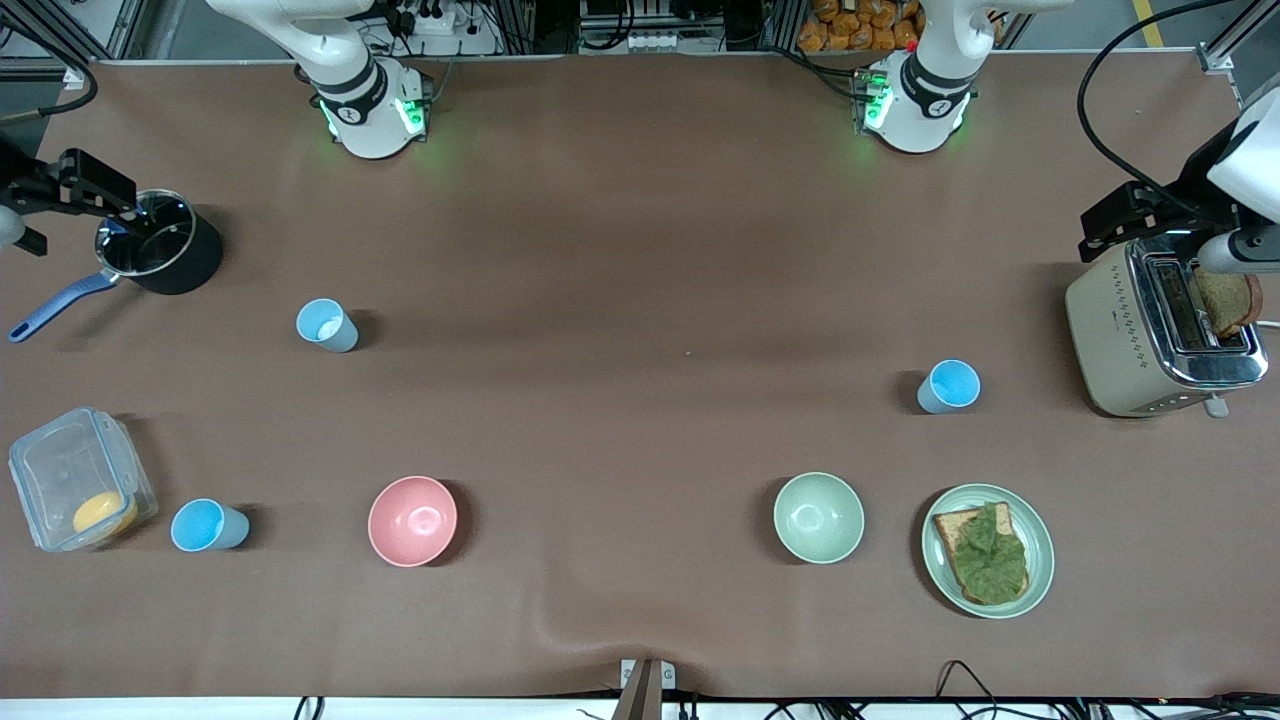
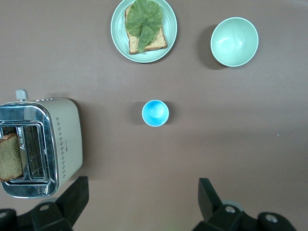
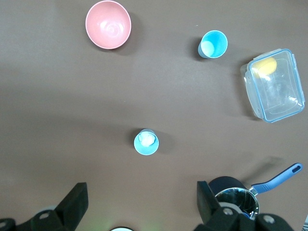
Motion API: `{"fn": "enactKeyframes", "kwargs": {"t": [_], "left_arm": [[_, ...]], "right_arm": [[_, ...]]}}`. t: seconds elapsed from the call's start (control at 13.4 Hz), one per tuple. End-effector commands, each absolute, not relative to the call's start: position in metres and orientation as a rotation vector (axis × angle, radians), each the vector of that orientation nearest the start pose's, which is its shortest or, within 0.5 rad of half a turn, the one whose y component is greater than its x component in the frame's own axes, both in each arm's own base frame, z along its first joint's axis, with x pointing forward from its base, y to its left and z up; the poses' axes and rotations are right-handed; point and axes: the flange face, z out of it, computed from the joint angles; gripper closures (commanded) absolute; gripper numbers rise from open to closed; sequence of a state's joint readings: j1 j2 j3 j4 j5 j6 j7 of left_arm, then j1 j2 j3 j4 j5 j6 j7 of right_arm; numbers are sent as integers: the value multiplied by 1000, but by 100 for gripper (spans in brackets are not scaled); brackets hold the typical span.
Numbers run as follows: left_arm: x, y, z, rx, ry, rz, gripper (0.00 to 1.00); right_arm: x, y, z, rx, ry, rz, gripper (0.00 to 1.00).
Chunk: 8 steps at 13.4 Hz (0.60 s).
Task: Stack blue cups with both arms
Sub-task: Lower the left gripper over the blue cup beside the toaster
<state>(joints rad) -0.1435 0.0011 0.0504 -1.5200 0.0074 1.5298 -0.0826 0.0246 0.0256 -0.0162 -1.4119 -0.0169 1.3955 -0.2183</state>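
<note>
Front view | three blue cups (image 1: 327,325) (image 1: 949,386) (image 1: 208,526) upright, mouths up | left gripper (image 2: 139,199), right gripper (image 3: 139,202): fingers wide

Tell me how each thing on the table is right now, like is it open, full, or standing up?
Blue cups: upright, empty, apart, unstacked.
Pink bowl: upright, empty.
Green bowl: upright, empty.
Plate: holds bread topped with lettuce.
Toaster: bread slice sticking out of a slot.
Pot: upright, covered.
Clear container: something yellow inside.
Left gripper: open, holding nothing.
Right gripper: open, holding nothing.
</note>
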Motion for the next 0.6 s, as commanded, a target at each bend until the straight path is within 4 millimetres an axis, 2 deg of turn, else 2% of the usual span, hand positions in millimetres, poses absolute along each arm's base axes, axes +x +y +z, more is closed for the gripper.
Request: {"fn": "enactKeyframes", "kwargs": {"t": [0.0, 0.15, 0.3, 0.45, 0.52], "left_arm": [[548, -51, 648, -3112, 17, -26, 0], [550, -47, 646, -3115, 10, -23, 0], [561, -45, 637, -3125, -1, -7, 0], [566, -51, 622, -3113, 11, 25, 0], [571, -51, 608, -3110, 10, 50, 0]], "right_arm": [[543, 6, 673, -3150, -338, 82, 0], [543, 7, 673, -3147, -339, 82, 0], [543, 6, 673, -3148, -338, 82, 0], [543, 4, 672, -3149, -334, 84, 0], [543, 4, 672, -3149, -334, 84, 0]]}}
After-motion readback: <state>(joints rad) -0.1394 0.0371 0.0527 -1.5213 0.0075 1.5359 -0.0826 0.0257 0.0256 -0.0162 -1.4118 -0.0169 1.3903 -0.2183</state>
